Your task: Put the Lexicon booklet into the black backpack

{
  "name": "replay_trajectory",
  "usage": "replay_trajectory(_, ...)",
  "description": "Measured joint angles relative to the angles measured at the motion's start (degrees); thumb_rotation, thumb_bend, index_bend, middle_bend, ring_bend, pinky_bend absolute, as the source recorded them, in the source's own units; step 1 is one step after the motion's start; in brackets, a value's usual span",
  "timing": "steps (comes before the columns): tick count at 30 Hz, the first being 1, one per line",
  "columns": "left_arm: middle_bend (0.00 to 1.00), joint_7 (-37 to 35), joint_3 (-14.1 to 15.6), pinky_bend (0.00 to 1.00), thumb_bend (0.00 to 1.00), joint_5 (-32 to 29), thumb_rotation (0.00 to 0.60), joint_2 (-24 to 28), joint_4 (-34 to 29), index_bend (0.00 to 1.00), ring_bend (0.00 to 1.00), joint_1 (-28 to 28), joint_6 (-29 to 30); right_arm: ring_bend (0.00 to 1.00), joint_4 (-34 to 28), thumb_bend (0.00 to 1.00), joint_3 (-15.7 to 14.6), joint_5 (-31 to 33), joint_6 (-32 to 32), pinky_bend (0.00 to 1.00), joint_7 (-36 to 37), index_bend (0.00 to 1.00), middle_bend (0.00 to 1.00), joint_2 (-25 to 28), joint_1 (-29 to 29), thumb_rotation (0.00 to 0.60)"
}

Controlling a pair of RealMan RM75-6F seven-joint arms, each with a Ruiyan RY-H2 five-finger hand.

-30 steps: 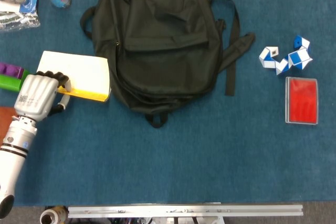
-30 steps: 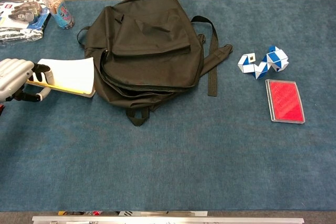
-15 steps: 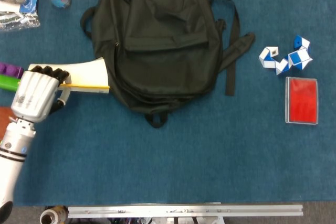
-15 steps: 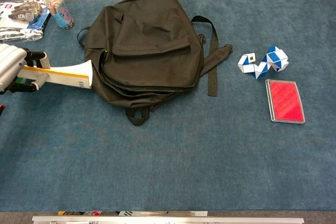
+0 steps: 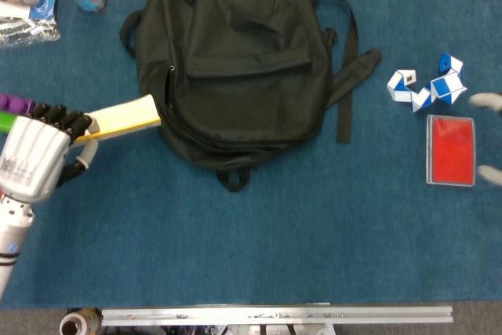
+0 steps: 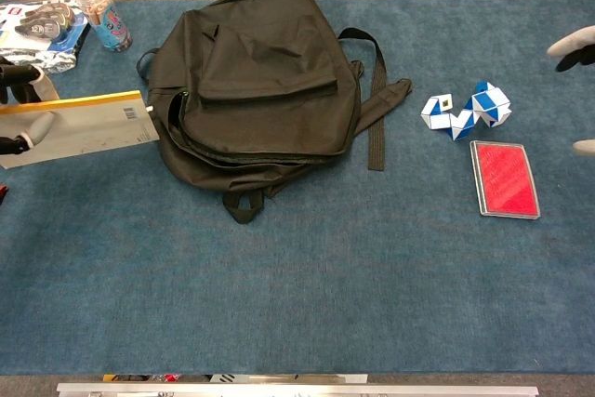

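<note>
Black backpack (image 5: 239, 60) flat on blue table (image 5: 274, 241); left hand (image 5: 35, 154) grips booklet (image 5: 121, 117) off the table, tilted, its far end just beside the backpack's left side; right hand (image 6: 575, 48) blurred at right edge, grip can't be told; red case (image 5: 450, 149) near it.

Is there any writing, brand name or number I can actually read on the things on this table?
None can be read.
Booklet in the left hand: a barcode-like mark near its corner, too small to read.
Packet at the far left: print, blurred.
Printed cup: colours only, no legible text.
</note>
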Motion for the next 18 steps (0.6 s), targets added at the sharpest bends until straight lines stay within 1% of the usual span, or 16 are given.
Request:
replay_trajectory(3, 0.61, -0.8, 0.6, 0.54, 0.42, 2.3, 0.6, 1.5, -1.2, 0.66, 0.52, 0.5, 2.3, 0.25, -1.6, 0.0, 0.4, 0.9, -4.8, 0.37, -2.3, 0.25, 0.32, -1.5, 3.2, 0.6)
replay_trajectory(7, 0.61, -1.5, 1.4, 0.54, 0.42, 4.5, 0.6, 2.6, -2.2, 0.66, 0.52, 1.1, 3.9, 0.25, -3.3, 0.0, 1.3, 3.7, -10.6, 0.37, -6.9, 0.25, 0.32, -5.2, 8.0, 0.6)
replay_trajectory(12, 0.61, -1.5, 2.2, 0.53, 0.42, 6.3, 0.6, 3.5, -3.4, 0.66, 0.52, 1.3, 4.5, 0.25, -3.2, 0.0, 2.7, 7.9, -14.0, 0.37, -12.1, 0.25, 0.32, -10.4, 12.1, 0.6)
replay_trajectory(18, 0.61, -1.5, 2.5, 0.53, 0.42, 7.5, 0.6, 4.3, -4.4, 0.66, 0.51, 1.5, 4.9, 0.25, -0.3, 0.02, 4.4, 14.3, -16.2, 0.37, -18.8, 0.25, 0.32, -17.7, 16.0, 0.6)
